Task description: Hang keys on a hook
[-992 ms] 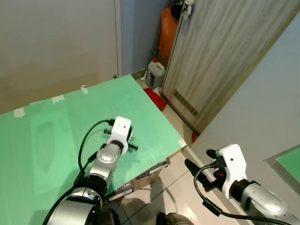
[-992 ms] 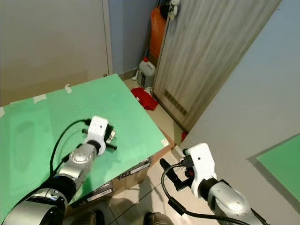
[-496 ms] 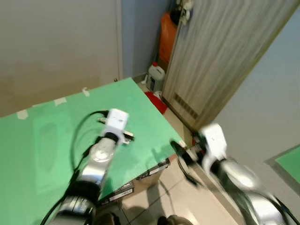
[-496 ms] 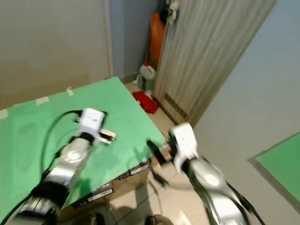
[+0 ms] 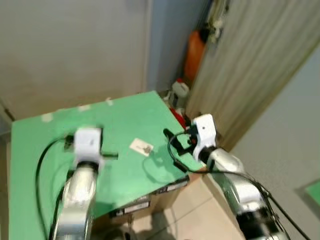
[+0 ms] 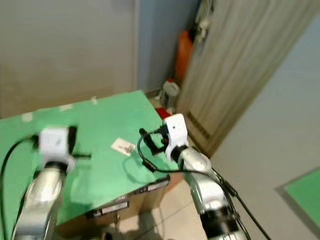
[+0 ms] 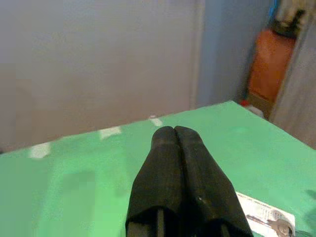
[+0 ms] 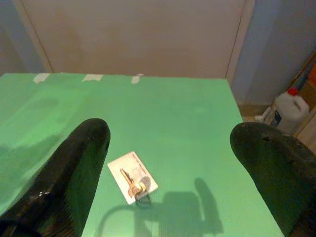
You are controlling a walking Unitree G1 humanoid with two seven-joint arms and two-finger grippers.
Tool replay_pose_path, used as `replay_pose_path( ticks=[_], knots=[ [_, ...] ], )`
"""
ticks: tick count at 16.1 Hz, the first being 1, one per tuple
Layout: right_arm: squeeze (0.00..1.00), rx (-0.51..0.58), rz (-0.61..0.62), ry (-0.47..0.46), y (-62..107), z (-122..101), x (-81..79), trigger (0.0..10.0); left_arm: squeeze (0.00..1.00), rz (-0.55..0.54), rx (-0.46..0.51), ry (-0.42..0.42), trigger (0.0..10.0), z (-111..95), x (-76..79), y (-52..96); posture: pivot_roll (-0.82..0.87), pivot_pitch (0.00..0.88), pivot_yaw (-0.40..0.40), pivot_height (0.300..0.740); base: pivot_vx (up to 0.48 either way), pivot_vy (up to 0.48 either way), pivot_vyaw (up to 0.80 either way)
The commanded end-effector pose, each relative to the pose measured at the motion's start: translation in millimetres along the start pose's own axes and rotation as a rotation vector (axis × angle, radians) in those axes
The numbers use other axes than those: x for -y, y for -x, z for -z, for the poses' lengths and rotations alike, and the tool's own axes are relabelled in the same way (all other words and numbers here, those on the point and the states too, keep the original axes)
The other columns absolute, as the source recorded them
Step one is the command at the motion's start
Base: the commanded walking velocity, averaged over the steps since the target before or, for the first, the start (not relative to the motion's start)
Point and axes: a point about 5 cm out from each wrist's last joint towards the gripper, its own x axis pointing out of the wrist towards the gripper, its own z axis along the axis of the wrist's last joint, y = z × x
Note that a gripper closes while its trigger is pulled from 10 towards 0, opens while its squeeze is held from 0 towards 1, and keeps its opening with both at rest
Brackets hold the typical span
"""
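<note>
A small bunch of keys lies on a white card near the right side of the green table top. My right gripper hovers over the table's right edge, open, pointing at the keys with its wide-spread fingers a short way off them. My left gripper is raised above the table to the left of the card, its fingers pressed shut with nothing between them. From the left wrist, the card lies beside and below the fingertips.
A cardboard box sits under the table's front edge. Past the table's right side are a white jug, an orange bag and a wood-grain door. A pale wall stands behind the table, with tape strips at its far edge.
The camera has shifted. My right gripper rose from low beside the table to its right edge, facing the keys. My left gripper drew back to the left, uncovering the card with the keys.
</note>
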Motion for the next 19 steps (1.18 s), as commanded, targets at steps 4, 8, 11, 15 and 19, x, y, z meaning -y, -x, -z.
replay_pose_path(
  ticks=[4,8,11,15,19],
  knots=[
    [0.0,0.006,-0.028,0.008,-8.4,2,-1.0,10.0,0.0,-0.033,0.028,-0.012,10.0,-17,-3.5,2.4,0.22,0.0,-0.16,0.74,0.0,0.0,0.0],
    [0.0,0.009,-0.065,0.009,-14.7,5,-5.7,10.0,0.0,-0.05,-0.007,-0.027,10.0,-20,-4.3,4.9,0.24,0.0,-0.176,0.74,0.0,0.0,0.0],
    [0.0,0.011,-0.074,0.013,-15.5,7,-7.7,10.0,0.0,-0.067,-0.032,-0.033,10.0,-18,-6.4,0.9,0.23,0.0,-0.173,0.74,0.19,-0.4,0.0],
    [0.0,0.013,-0.072,0.024,-16.4,8,-8.6,10.0,0.0,-0.069,-0.034,-0.03,10.0,-21,-5.4,-3.0,0.22,0.0,-0.162,0.74,0.323,-0.278,0.6],
    [0.0,0.014,-0.068,0.012,-16.1,9,-7.5,10.0,0.0,-0.073,-0.044,-0.027,10.0,-21,-4.7,-3.4,0.22,0.0,-0.162,0.74,0.0,0.0,0.0]
  ],
)
